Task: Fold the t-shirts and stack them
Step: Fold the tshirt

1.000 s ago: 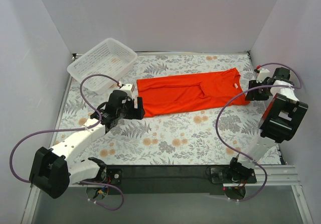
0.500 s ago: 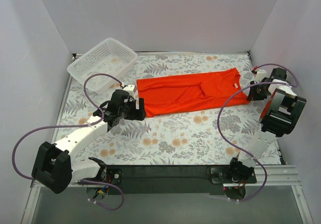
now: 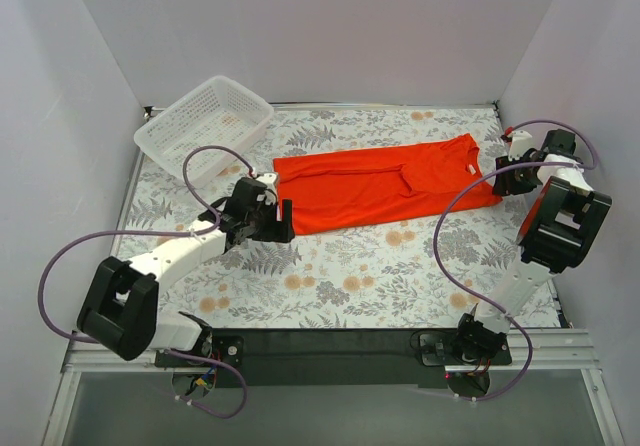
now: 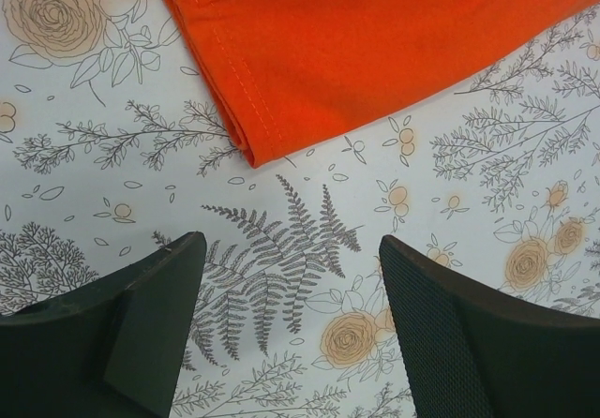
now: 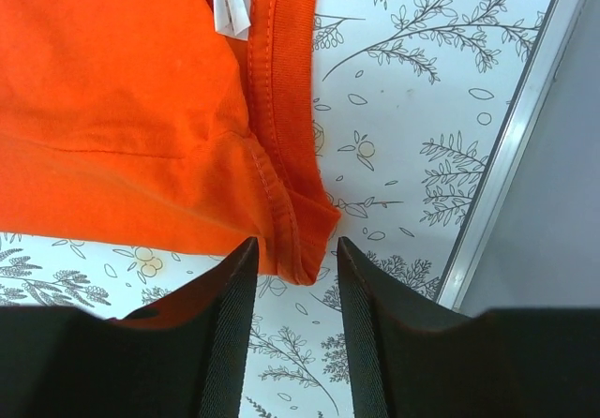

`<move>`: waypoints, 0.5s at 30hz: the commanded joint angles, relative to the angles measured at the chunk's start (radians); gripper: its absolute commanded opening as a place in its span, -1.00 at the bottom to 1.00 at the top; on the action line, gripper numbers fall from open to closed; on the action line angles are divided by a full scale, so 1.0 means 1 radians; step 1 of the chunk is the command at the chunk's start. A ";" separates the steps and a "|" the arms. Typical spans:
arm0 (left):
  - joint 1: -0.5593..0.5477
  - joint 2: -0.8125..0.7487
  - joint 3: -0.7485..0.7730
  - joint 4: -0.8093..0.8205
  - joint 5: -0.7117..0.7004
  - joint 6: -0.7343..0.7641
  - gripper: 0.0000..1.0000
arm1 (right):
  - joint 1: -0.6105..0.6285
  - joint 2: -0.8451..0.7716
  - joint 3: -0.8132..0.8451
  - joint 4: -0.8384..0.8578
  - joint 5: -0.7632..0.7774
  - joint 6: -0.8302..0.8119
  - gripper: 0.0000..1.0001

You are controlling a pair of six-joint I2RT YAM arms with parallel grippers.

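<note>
The orange-red t-shirt (image 3: 385,186) lies on the floral table, folded lengthwise into a long band, collar to the right. My left gripper (image 3: 283,218) is open just short of the band's near left corner (image 4: 251,146), which shows ahead of the spread fingers (image 4: 159,296). My right gripper (image 3: 497,181) is open, jaws partly closed, at the shirt's right end. In the right wrist view the collar corner (image 5: 300,235) sits just ahead of the gap between the fingertips (image 5: 234,277), and a white label (image 5: 230,6) shows at the neck.
A white plastic lattice basket (image 3: 205,131) stands at the back left, tilted on the table's edge. The metal table rail (image 5: 511,146) runs close on the right of the right gripper. White walls enclose the table on three sides.
My left arm has lowered its gripper near the shirt's near left corner. My right gripper has shifted slightly back toward the collar end. The shirt has not moved.
</note>
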 commanded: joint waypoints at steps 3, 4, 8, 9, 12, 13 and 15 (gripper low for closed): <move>0.004 0.110 0.075 -0.008 -0.019 -0.052 0.31 | 0.001 -0.104 -0.021 0.010 -0.053 -0.031 -0.12; 0.004 0.136 0.109 -0.021 -0.034 -0.068 0.25 | 0.001 -0.118 -0.028 0.012 -0.074 -0.026 -0.10; 0.004 0.257 0.187 -0.047 -0.078 -0.134 0.09 | 0.002 -0.181 -0.092 0.013 -0.148 -0.011 -0.10; 0.004 0.289 0.195 -0.047 -0.126 -0.148 0.05 | 0.002 -0.206 -0.104 0.015 -0.160 -0.008 -0.09; 0.004 0.334 0.222 -0.059 -0.174 -0.194 -0.07 | 0.002 -0.256 -0.156 0.013 -0.206 -0.006 -0.09; 0.004 0.355 0.224 -0.064 -0.183 -0.205 -0.10 | 0.002 -0.272 -0.169 0.015 -0.218 -0.006 -0.09; 0.004 0.371 0.224 -0.065 -0.183 -0.225 -0.31 | 0.002 -0.310 -0.202 0.012 -0.235 -0.015 -0.09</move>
